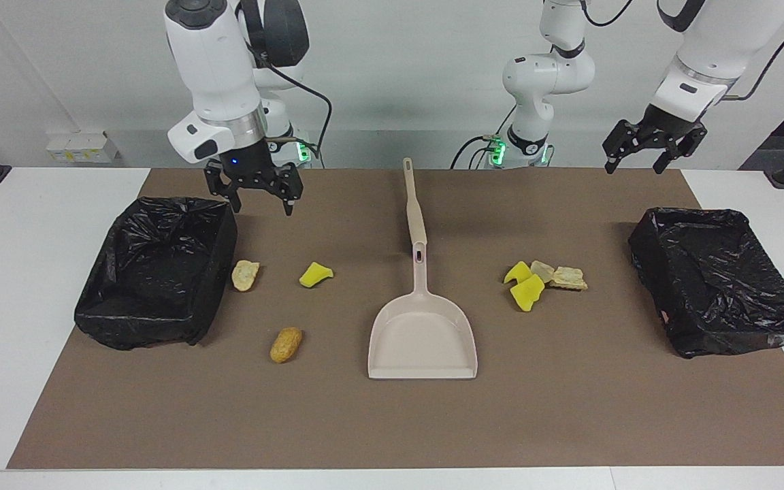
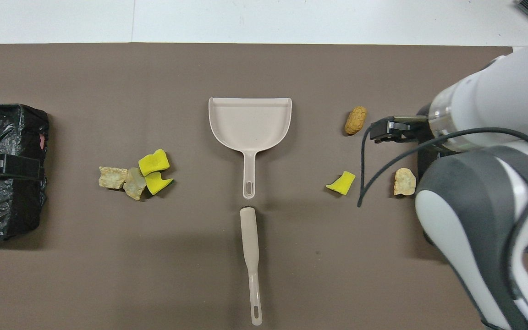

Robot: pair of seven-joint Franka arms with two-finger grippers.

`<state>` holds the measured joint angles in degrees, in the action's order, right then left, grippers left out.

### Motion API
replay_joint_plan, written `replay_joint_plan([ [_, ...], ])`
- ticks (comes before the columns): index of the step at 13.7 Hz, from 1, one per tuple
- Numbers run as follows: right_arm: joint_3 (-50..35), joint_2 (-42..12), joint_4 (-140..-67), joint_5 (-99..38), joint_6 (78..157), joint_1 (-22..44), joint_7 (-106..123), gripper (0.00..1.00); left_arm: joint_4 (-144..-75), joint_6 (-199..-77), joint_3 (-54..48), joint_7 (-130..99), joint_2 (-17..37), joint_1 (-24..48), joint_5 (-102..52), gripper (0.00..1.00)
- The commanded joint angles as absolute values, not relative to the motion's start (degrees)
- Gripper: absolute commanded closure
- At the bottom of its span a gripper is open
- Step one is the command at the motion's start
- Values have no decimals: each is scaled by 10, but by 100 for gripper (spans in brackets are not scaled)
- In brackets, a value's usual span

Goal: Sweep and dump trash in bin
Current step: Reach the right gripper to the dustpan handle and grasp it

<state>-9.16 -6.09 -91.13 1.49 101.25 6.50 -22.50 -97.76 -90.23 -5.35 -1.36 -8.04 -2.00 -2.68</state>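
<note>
The right gripper point(image 1: 256, 196) hung with its jaws apart and empty, up in the air over the brown mat point(image 1: 392, 422) just beside the corner of the bin point(image 1: 154, 272) at the right arm's end of the table point(image 1: 24, 306). The left gripper point(image 1: 649, 153) waited with its jaws apart too, holding nothing, up in the air by the second bin point(image 1: 719, 279).

The trash lay on the mat in two groups. Toward the right arm's end were three loose scraps: a pale bread piece point(image 1: 245, 275) just beside the bin, a yellow sponge chunk point(image 1: 315, 274) near it, and a golden-brown piece point(image 1: 286, 344) farther from the robots than both. Toward the left arm's end sat a cluster point(image 1: 543, 280) of two yellow chunks and two beige pieces, touching one another.

Between the groups lay a beige dustpan point(image 1: 422, 337), its mouth turned away from the robots. A beige scraper point(image 1: 412, 207) lay in line with the dustpan's handle, nearer to the robots.
</note>
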Motion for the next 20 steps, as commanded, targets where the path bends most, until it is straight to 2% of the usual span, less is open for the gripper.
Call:
replay_joint_plan([
  [1,-91,-129,-856,31,1027,114,-283,0,-981,-898,-54,-13,-88,-24,-30,0],
  [4,-92,-210,-778,55,1042,164,-350,0,-981,-898,-54,-13,-88,-24,-30,0],
  [12,-91,-325,-779,106,1152,293,-470,0,-981,-898,-54,-13,-88,-22,-30,0],
  [18,-92,-331,-804,93,1188,285,-488,0,-991,-889,-54,-19,-94,-23,-30,0],
  [20,-91,-325,-825,66,1190,281,-489,0,-1018,-889,-55,-21,-104,-15,-31,0],
])
